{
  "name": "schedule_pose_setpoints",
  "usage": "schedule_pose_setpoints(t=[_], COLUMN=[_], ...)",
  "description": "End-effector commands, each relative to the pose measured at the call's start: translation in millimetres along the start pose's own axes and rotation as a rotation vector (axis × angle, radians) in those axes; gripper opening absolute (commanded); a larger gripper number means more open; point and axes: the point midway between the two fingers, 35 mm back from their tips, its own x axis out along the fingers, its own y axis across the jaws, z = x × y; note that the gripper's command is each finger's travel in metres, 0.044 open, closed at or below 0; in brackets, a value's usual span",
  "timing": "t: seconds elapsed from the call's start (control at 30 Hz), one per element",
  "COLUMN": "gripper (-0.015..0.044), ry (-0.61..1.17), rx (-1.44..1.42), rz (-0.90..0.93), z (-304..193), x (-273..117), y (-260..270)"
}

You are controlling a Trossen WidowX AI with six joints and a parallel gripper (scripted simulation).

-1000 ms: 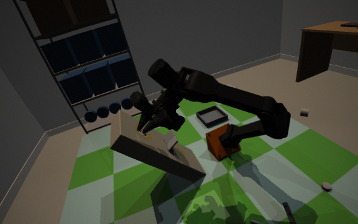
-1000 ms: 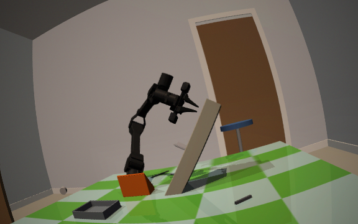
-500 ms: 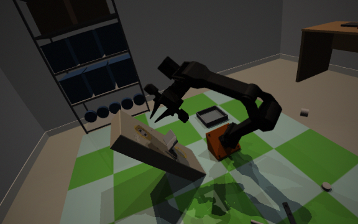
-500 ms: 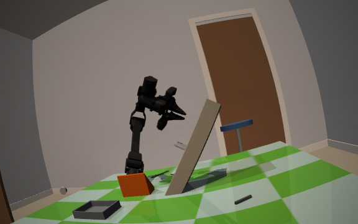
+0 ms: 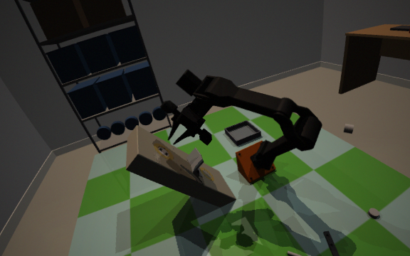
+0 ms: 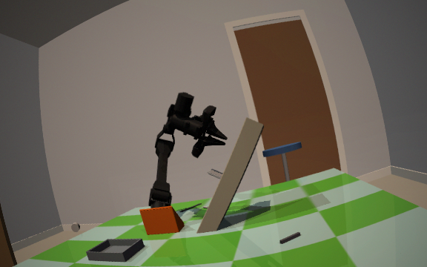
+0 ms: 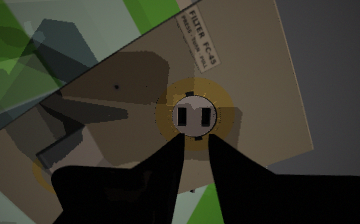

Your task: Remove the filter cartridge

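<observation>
The round filter cartridge (image 5: pixel 162 151) (image 7: pixel 194 116) sits in the upper part of the tilted service panel (image 5: pixel 223 181) (image 6: pixel 232 174) (image 7: pixel 261 90), inside a yellow ring. In the wrist view its pale face shows two dark slots side by side. My gripper (image 5: pixel 171 141) (image 6: pixel 225 141) (image 7: pixel 196 139) is partly open with nothing between the fingertips. It is in front of the panel face, clear of it, and the tips show just below the cartridge in the wrist view. The tray (image 5: pixel 231 138) (image 6: pixel 104 256) stands on the checkered mat beside the orange arm base and looks empty.
A grey angled piece (image 5: pixel 196 161) (image 6: pixel 214 173) sticks out from the panel's lower part, near a second yellow ring. The orange base (image 5: pixel 249 163) (image 6: pixel 161 221) stands just below the tray in the top view. A dark bar (image 6: pixel 290 238) lies on the mat.
</observation>
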Motion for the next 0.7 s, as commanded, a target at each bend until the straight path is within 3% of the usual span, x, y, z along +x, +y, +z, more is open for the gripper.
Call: schedule_pose_setpoints(t=[0.0,0.67], gripper=[0.0089,0.0089], ry=[0.003,-0.005], rx=[0.004,0.004], rz=[-0.001,-0.004], z=[-0.7,2.2], x=[6.4,35.8], y=[0.1,1.2])
